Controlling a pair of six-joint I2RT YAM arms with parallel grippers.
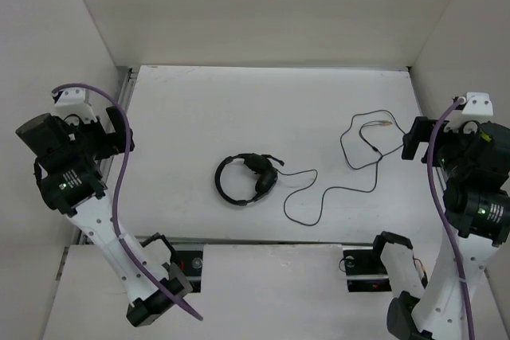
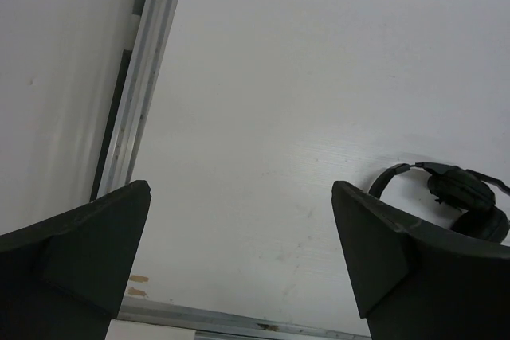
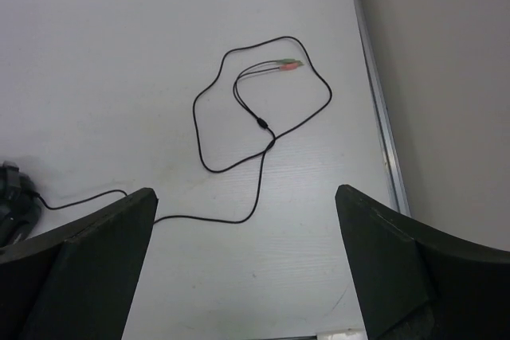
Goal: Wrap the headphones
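The black headphones [image 1: 245,178] lie flat near the middle of the white table, headband to the left and ear cups to the right. Their thin black cord [image 1: 319,190] snakes right in loose loops and ends in two plugs [image 1: 384,123] at the back right. My left gripper [image 1: 118,131] hangs open at the table's left edge, well away from the headphones [image 2: 462,197]. At the right edge my right gripper [image 1: 413,138] is open above the cord [image 3: 263,129], its plugs [image 3: 288,63] showing red and green. Both hold nothing.
White walls enclose the table [image 1: 199,117] on three sides, with metal rails along the left edge [image 2: 147,61] and right edge [image 3: 374,93]. Thick purple cables [image 1: 119,189] run along both arms. The arm bases [image 1: 183,264] sit at the near edge.
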